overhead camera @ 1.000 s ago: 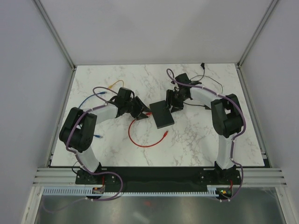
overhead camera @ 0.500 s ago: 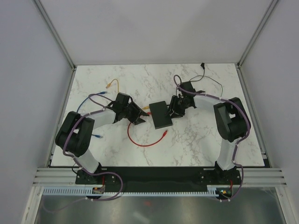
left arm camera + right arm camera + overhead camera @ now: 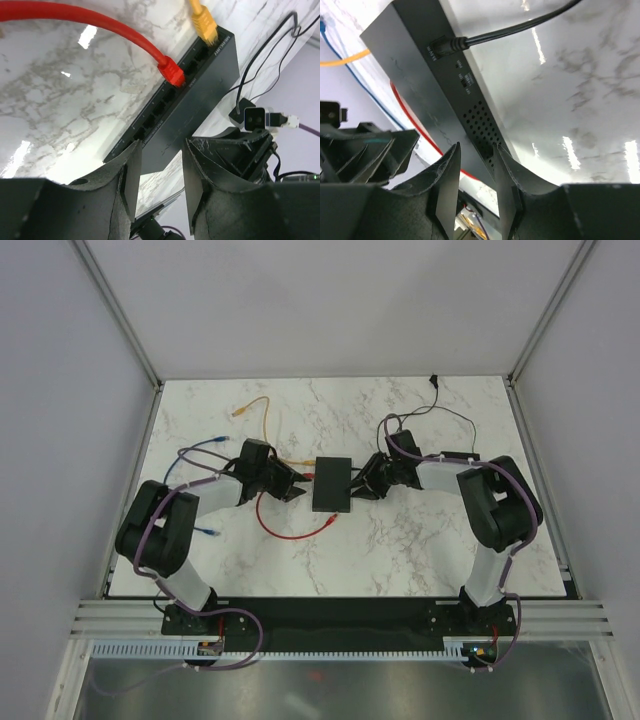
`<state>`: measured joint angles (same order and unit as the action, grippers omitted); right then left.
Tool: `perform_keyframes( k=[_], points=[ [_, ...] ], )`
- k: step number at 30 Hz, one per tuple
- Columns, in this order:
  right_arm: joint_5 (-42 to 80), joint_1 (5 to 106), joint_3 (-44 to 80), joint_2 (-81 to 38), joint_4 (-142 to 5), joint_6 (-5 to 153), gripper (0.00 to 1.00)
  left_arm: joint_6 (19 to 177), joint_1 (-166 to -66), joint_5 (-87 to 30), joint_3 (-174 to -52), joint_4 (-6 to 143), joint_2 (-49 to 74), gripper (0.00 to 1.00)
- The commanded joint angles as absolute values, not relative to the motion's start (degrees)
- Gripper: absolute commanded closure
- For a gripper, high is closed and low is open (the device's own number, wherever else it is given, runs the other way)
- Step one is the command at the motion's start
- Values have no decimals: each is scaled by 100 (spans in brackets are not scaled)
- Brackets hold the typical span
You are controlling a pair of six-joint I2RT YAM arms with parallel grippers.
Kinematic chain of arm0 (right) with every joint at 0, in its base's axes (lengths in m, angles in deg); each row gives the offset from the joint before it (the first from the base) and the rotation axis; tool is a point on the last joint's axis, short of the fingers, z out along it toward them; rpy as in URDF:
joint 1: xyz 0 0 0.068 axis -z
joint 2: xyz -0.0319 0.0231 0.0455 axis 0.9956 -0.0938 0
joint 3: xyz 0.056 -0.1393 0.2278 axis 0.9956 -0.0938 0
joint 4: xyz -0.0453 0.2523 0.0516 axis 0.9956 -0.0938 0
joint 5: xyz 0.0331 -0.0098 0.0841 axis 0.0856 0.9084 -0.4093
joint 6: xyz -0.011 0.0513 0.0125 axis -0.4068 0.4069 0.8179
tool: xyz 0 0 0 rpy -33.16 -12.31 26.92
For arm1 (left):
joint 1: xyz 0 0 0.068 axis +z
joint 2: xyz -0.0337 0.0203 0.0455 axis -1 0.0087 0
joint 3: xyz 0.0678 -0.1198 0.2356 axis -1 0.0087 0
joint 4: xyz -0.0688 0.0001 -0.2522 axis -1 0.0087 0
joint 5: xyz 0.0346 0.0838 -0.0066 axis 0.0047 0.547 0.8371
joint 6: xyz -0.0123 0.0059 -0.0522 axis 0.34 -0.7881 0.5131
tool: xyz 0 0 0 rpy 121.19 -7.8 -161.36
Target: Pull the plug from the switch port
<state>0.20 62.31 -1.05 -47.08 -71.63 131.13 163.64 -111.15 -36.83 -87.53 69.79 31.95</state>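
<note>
The black switch (image 3: 332, 483) lies flat mid-table. Its port row (image 3: 165, 105) holds a red plug (image 3: 171, 74) and, toward one end, a yellow plug (image 3: 205, 25). My left gripper (image 3: 298, 483) sits at the switch's port side, close to the red plug (image 3: 308, 478). In the left wrist view the left gripper (image 3: 160, 165) is open, and a near corner of the switch (image 3: 170, 135) shows between its fingers. My right gripper (image 3: 362, 485) is at the opposite side. There the right gripper (image 3: 474, 160) is open astride the perforated edge (image 3: 480, 125).
The red cable (image 3: 270, 525) loops toward the front and ends in a loose red plug (image 3: 330, 521). An orange cable (image 3: 262, 415) and blue cables (image 3: 205, 445) lie at the left. A black power lead (image 3: 510, 32) runs from the switch's back toward the far right corner (image 3: 440, 410).
The switch has slid left and turned square between the arms. The right gripper has come in against its side, the left has shifted left and stands just short of it, and the right jaws have narrowed. The red and orange cables were dragged along.
</note>
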Motion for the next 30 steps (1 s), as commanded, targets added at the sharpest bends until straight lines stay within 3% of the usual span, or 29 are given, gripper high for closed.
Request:
perform_keyframes(
  k=[1,7,10,30],
  points=[
    [-270,6159,-64,-4497,-6833,13181,59,16832,-11033,-3506,-8570,6316,3299,55],
    [302,6141,1392,-4652,-8694,10574,56,16841,-11007,-3480,-8596,5814,3562,57],
    [345,6106,1957,-4978,-9327,9982,56,16885,-11007,-3427,-8544,5447,3720,55],
    [495,5843,2582,-5875,-9522,9663,56,16973,-11016,-3172,-8236,4046,4406,57]
  ],
)
